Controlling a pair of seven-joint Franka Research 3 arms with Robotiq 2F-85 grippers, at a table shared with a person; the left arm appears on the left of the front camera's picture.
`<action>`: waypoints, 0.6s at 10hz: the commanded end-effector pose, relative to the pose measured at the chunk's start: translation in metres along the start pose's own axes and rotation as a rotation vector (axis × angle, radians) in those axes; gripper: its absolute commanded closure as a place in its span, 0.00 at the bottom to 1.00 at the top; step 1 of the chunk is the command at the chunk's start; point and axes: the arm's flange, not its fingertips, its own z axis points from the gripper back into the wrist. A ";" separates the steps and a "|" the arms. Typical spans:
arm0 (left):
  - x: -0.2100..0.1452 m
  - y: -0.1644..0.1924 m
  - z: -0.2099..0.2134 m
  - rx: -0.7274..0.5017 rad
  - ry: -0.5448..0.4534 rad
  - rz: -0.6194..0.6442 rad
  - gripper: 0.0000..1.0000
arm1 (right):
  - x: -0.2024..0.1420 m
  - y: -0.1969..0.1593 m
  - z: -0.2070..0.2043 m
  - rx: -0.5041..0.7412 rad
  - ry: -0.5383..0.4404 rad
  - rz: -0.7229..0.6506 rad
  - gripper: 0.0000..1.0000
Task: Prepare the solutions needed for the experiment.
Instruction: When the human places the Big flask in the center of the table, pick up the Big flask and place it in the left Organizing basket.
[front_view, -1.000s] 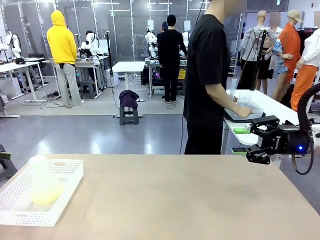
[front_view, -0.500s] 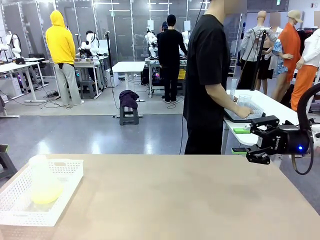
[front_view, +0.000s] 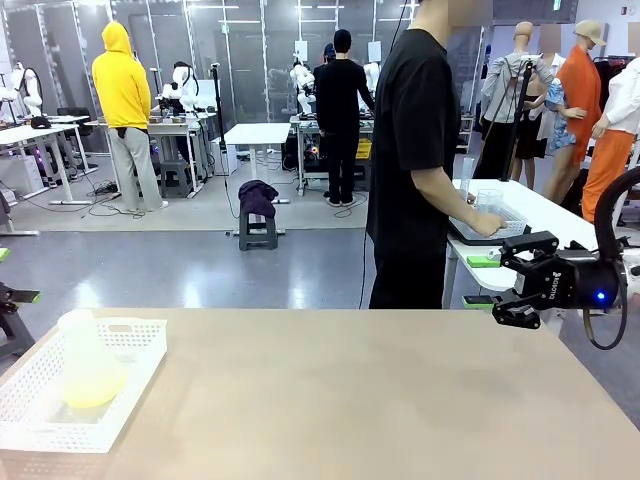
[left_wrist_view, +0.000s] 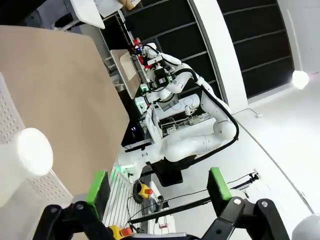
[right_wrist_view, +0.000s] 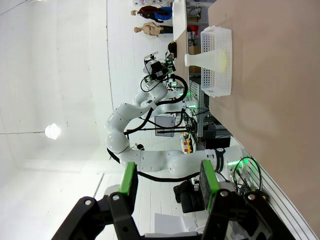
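Observation:
The solutions (front_view: 93, 386) are a pale yellow liquid in the bottom of a translucent white conical flask (front_view: 82, 345). The flask stands in a white mesh basket (front_view: 128, 375) at the table's near left corner. My left gripper (front_view: 14, 275) hangs open off the table's left edge, higher than the basket. In the left wrist view the left gripper (left_wrist_view: 157, 186) holds nothing, and the flask's mouth (left_wrist_view: 33, 151) sits to one side of it. My right gripper (front_view: 481, 281) hovers open past the far right corner. Through the right gripper (right_wrist_view: 168, 182) I see the flask (right_wrist_view: 205, 59) far off.
A person in black (front_view: 415, 150) stands at the far side, turned toward a side table (front_view: 560, 222), one hand on a tray (front_view: 486, 234) there. The tan table top (front_view: 350, 390) stretches bare from the basket to the right edge.
The left gripper's green pads have risen and come further into view at the left edge. The right arm, flask and person have not moved.

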 end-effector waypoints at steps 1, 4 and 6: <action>0.001 -0.009 -0.009 -0.034 0.050 0.032 0.00 | 0.000 0.002 0.000 0.006 0.000 0.005 0.36; 0.000 0.000 0.000 0.000 0.000 0.000 0.00 | 0.000 0.002 0.000 0.006 0.000 0.005 0.36; 0.000 0.000 0.000 0.000 0.000 0.000 0.00 | 0.000 0.002 0.000 0.006 0.000 0.005 0.36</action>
